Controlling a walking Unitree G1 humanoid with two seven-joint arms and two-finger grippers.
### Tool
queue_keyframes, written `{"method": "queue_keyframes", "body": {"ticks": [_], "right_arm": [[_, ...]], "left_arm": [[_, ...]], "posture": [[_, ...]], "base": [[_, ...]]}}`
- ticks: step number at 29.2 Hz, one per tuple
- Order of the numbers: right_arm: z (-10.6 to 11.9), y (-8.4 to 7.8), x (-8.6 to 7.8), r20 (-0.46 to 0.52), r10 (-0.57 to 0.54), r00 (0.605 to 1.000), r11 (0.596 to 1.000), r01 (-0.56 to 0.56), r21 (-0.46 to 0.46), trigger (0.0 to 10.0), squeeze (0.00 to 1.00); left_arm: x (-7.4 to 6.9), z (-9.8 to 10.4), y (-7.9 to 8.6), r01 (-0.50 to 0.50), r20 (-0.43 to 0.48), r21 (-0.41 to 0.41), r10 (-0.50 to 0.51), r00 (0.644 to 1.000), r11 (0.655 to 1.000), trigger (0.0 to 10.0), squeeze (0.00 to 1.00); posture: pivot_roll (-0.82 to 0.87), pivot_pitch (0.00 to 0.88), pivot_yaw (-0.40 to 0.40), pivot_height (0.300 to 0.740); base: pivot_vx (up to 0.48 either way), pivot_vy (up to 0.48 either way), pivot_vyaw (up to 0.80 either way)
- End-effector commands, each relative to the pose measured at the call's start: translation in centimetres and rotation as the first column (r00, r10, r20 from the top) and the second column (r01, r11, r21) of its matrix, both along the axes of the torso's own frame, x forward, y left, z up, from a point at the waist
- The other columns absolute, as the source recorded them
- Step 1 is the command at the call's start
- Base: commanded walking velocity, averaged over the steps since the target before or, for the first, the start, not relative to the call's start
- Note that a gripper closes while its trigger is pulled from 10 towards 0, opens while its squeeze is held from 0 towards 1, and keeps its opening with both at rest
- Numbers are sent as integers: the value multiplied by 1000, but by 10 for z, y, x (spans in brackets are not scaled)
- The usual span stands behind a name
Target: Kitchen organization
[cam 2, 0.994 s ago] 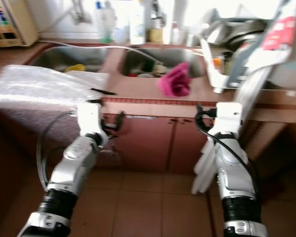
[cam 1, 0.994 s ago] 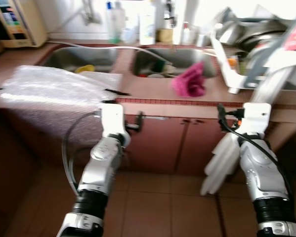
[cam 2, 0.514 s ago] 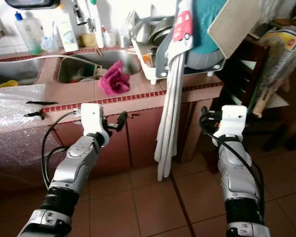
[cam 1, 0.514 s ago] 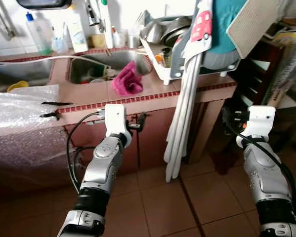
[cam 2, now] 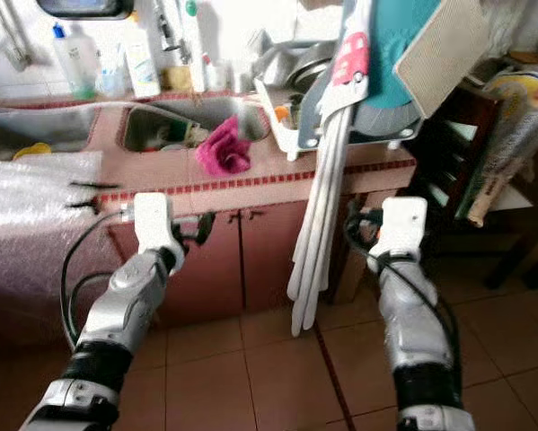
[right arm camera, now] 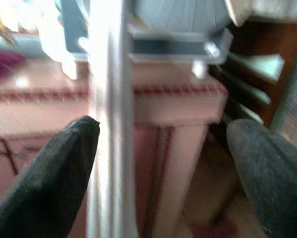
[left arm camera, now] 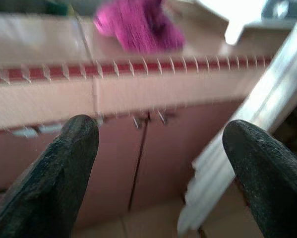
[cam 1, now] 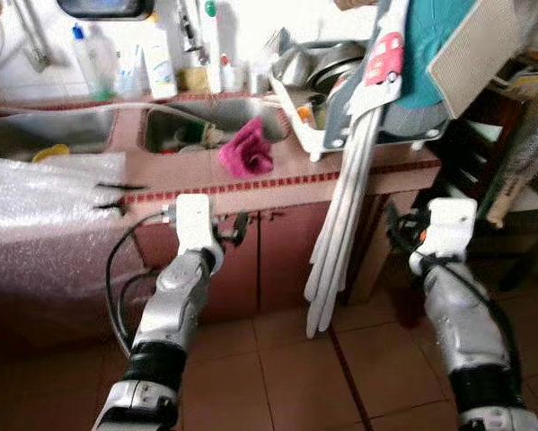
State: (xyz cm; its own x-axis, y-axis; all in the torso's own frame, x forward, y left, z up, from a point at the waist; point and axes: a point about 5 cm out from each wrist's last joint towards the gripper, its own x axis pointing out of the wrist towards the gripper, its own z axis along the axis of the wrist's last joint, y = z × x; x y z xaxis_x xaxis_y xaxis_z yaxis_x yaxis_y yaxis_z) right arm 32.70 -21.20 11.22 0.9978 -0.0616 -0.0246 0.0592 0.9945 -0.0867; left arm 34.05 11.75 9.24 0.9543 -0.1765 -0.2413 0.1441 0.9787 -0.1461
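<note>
both arms hang before the reddish tiled table (cam 1: 188, 171), left gripper (left arm camera: 158, 163) and right gripper (right arm camera: 163, 168) fingers wide and empty, likely ready for the crumpled pink cloth (cam 1: 247, 154).

Left gripper (left arm camera: 158, 163) and right gripper (right arm camera: 163, 163) pointing forward, jaws spread wide

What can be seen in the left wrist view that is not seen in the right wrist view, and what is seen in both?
The left wrist view has the pink cloth lying whole on the counter and the cabinet doors below. The right wrist view has the grey dish rack at the counter's end and dark shelves beside it. Both have the red-tiled counter edge, the hanging white strips and open black fingers.
</note>
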Motion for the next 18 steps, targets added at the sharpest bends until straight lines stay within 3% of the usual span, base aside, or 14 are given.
{"method": "queue_keyframes", "body": {"ticks": [1,5,6,8,10,15,16,18], "right_arm": [[-10,-2,-2,-38,-7,999,1000,6,-7,10000,0],[-35,-2,-6,-131,-13,991,1000,14,7,10000,0],[-35,-2,-6,-131,-13,991,1000,14,7,10000,0],[-52,-1,-9,-192,-13,981,1000,17,21,10000,0],[-70,3,-15,-267,-4,964,999,14,37,10000,0],[-95,7,-26,-386,-9,923,997,39,69,10000,0],[-106,8,-32,-439,-14,899,994,60,90,10000,0],[-119,9,-41,-502,-21,865,991,83,101,10000,0]], "left_arm": [[1,-8,3,-10,-42,6,11,999,1000,10000,0],[-8,-43,21,-57,-198,77,72,978,995,10000,0],[-8,-43,21,-57,-198,77,72,978,995,10000,0],[-18,-64,32,-54,-279,137,91,956,989,10000,0],[-29,-80,42,-58,-332,184,117,936,981,10000,0],[-41,-95,50,-36,-381,222,121,917,974,10000,0],[-45,-100,51,5,-396,282,112,911,959,10000,0],[-53,-108,54,30,-431,314,115,895,949,10000,0]], "posture": [[-67,0,24,740],[-66,0,28,740],[-66,0,28,740],[-69,0,30,740],[-71,0,33,740],[-67,0,40,740],[-65,0,38,740],[-65,0,37,740]], "base": [[0,0,-775],[0,0,-775],[0,0,-775],[0,0,-637],[0,0,0],[0,0,0],[0,0,0],[0,0,0]]}}
